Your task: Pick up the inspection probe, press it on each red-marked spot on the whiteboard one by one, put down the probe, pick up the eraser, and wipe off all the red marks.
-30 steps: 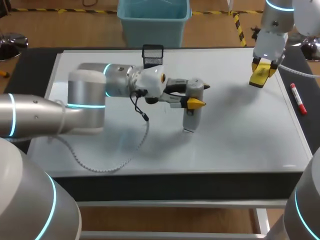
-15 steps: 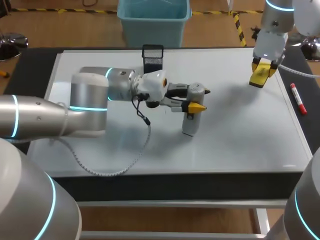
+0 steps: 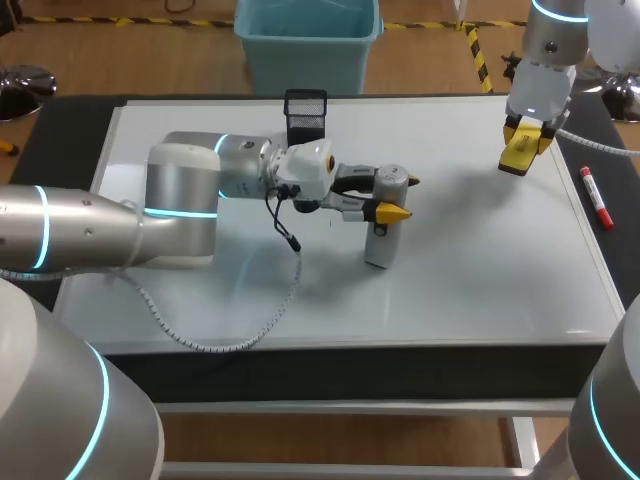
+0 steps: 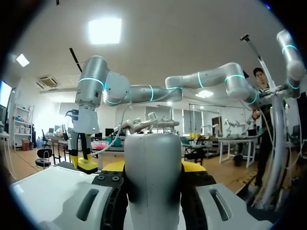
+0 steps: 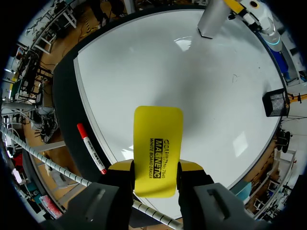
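Probe (image 3: 384, 225) is gripped upright in the left pincer (image 3: 400, 195), its foot apparently set on the whiteboard (image 3: 480, 270) near the middle. Further right, the yellow eraser (image 3: 520, 157) is clamped in the right pincer (image 3: 523, 140) above the board's far right corner. A red marker (image 3: 597, 198) is seen on the table (image 3: 70, 130) just beside the board's right edge. No red marks can be made out; pressing is judged under way, and the put-down and the wiping are judged to be left.

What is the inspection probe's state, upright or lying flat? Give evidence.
Upright: the inspection probe stands on end on the whiteboard, held between the left gripper's fingers.
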